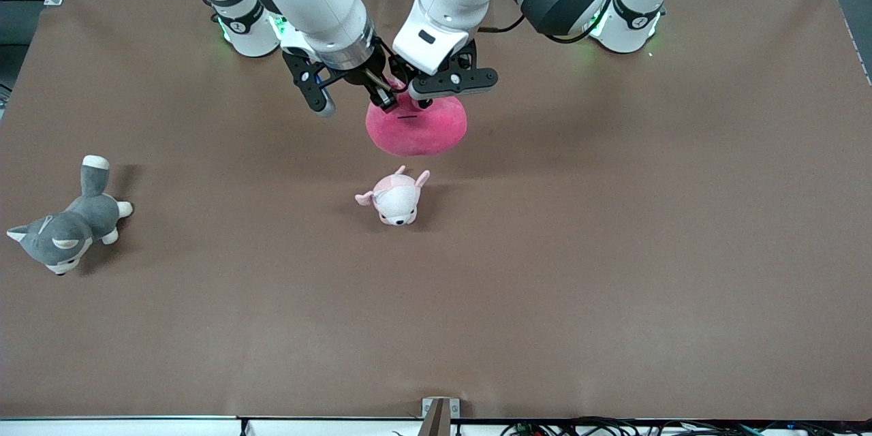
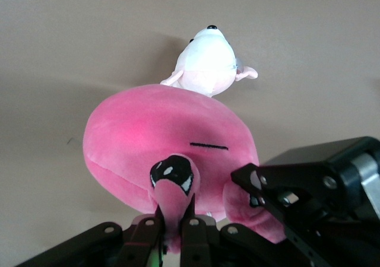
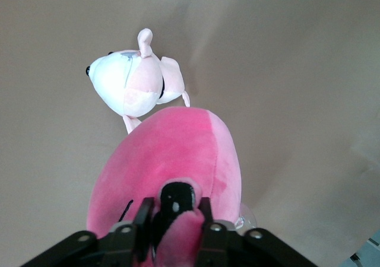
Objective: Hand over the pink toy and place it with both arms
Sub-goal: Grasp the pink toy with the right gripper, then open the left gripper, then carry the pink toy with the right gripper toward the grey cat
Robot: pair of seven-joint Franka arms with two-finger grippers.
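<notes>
The pink toy (image 1: 415, 128), a round hot-pink plush, hangs in the air over the middle of the table, held by one top flap. My left gripper (image 1: 417, 99) is shut on one small pink flap beside a black eye; the left wrist view shows its fingers pinching that flap (image 2: 175, 210) above the toy's body (image 2: 160, 130). My right gripper (image 1: 383, 99) is closing on the other flap and eye, with the fingers on both sides (image 3: 174, 216) over the toy (image 3: 172, 160). It also shows in the left wrist view (image 2: 264, 190).
A small pale pink-and-white plush animal (image 1: 396, 199) lies on the brown table just nearer the front camera than the hanging toy, also in both wrist views (image 2: 208, 59) (image 3: 130, 89). A grey-and-white plush dog (image 1: 65, 231) lies toward the right arm's end.
</notes>
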